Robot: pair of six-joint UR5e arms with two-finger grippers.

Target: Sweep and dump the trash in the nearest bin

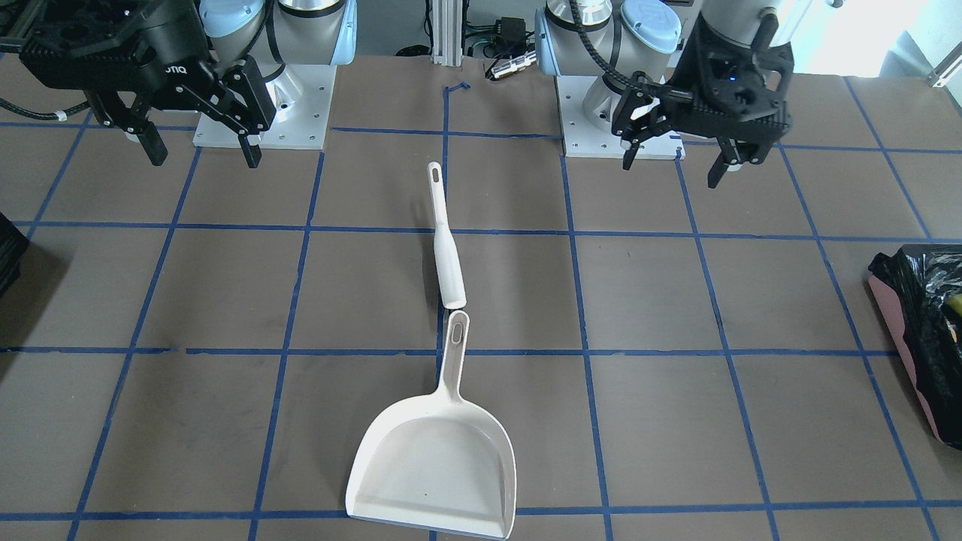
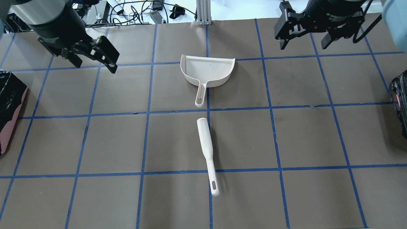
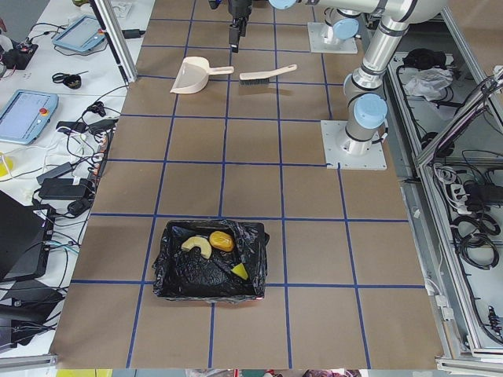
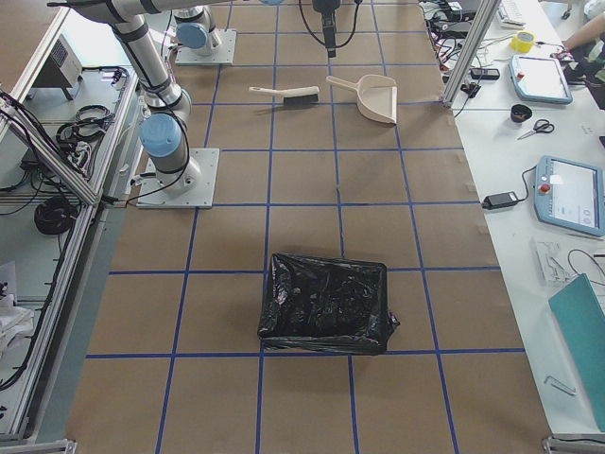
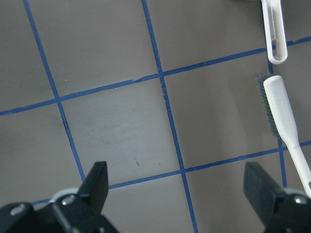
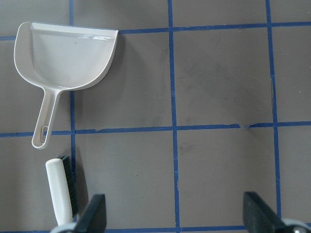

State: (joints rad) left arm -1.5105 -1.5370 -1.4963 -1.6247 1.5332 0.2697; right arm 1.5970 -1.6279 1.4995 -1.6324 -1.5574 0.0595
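The trash (image 3: 221, 241), a brown lump, a pale curved bit and a yellow wedge, lies inside the bin (image 3: 169, 271), which is pink-sided and lined with a black bag, at the table's left end. The bin also shows in the front view (image 1: 902, 330) and the overhead view (image 2: 12, 108). A cream dustpan (image 2: 206, 71) lies empty mid-table, with a white brush (image 2: 206, 149) behind its handle. My left gripper (image 2: 95, 65) and right gripper (image 2: 303, 45) hover open and empty on either side of the dustpan. The wrist views show open left fingers (image 5: 97, 182) and open right fingers (image 6: 95, 213).
A second black-bagged bin (image 4: 326, 303) stands at the table's right end and shows at the overhead view's right edge (image 2: 401, 101). Blue tape grids the brown table (image 2: 127, 143). The arm bases (image 1: 263, 105) stand at the robot's side.
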